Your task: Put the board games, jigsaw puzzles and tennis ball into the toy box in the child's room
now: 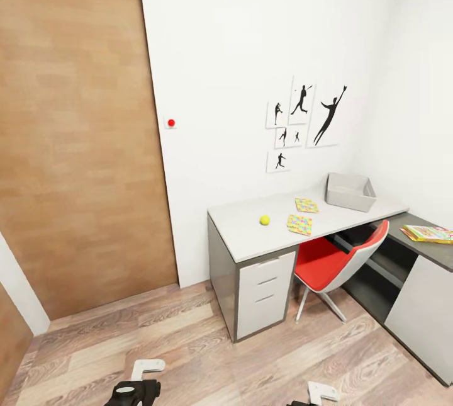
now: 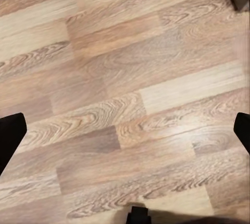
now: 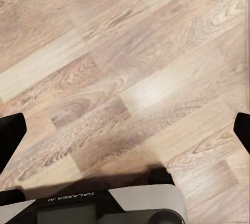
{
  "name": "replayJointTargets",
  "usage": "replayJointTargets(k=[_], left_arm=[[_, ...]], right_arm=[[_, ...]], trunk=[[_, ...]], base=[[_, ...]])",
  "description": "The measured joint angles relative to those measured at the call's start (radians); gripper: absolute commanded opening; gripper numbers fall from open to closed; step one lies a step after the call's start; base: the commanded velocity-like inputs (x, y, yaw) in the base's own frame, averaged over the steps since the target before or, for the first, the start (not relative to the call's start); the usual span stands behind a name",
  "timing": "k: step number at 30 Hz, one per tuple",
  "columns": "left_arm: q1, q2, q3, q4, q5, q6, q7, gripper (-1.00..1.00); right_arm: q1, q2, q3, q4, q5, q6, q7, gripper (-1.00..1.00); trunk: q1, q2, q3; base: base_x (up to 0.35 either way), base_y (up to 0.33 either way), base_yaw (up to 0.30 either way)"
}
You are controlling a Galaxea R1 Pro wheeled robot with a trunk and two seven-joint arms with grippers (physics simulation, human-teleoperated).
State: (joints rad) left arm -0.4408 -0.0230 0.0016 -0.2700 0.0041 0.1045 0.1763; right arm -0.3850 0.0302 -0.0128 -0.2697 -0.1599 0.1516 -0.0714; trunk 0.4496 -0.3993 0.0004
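Observation:
The table (image 1: 251, 230) stands against the white wall ahead to the right. On its light top lie the tennis ball (image 1: 265, 220) and the two jigsaw puzzles (image 1: 299, 225) (image 1: 306, 205). The grey toy box (image 1: 350, 192) sits at the far end of the top. One board game (image 1: 428, 233) lies on the lower dark wing at the right. The bed is out of view. My left gripper (image 2: 125, 135) and right gripper (image 3: 125, 135) both hang open over the wooden floor, holding nothing, far from the table.
A red and white chair (image 1: 336, 264) is tucked under the table beside the white drawers (image 1: 267, 293). A wide wooden panel (image 1: 75, 129) covers the left wall. Wooden floor (image 1: 189, 343) stretches between me and the table.

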Motion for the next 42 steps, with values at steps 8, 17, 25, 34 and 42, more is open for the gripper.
replayJointTargets(k=[8, 17, 25, 34, 42], left_arm=[[0.0, 0.0, 0.0, 0.0, 0.0, 0.0, 0.0, 1.0], [0.0, 0.0, -0.002, 0.0, 0.0, 0.0, 0.0, 1.0], [0.0, -0.001, -0.003, -0.001, -0.001, 0.0, 0.0, 1.0], [0.0, -0.001, -0.003, 0.0, -0.001, 0.0, 0.0, 1.0], [0.0, -0.001, -0.003, 0.0, -0.001, 0.0, 0.0, 1.0]], right_arm=[[0.0, 0.0, 0.0, 0.0, 0.001, 0.0, 0.0, 1.0], [0.0, -0.001, 0.0, 0.0, 0.001, 0.0, 0.0, 1.0], [0.0, -0.001, 0.0, 0.0, 0.001, 0.0, 0.0, 1.0], [0.0, -0.001, 0.0, 0.0, 0.001, 0.0, 0.0, 1.0], [0.0, -0.001, 0.0, 0.0, 0.001, 0.0, 0.0, 1.0]], trunk=[[0.0, 0.0, 0.0], [0.0, 0.0, 0.0], [0.0, 0.0, 0.0], [0.0, 0.0, 0.0], [0.0, 0.0, 0.0]], base=[[0.0, 0.0, -0.279], [0.0, 0.0, -0.279], [0.0, 0.0, -0.279], [0.0, 0.0, -0.279], [0.0, 0.0, -0.279]])
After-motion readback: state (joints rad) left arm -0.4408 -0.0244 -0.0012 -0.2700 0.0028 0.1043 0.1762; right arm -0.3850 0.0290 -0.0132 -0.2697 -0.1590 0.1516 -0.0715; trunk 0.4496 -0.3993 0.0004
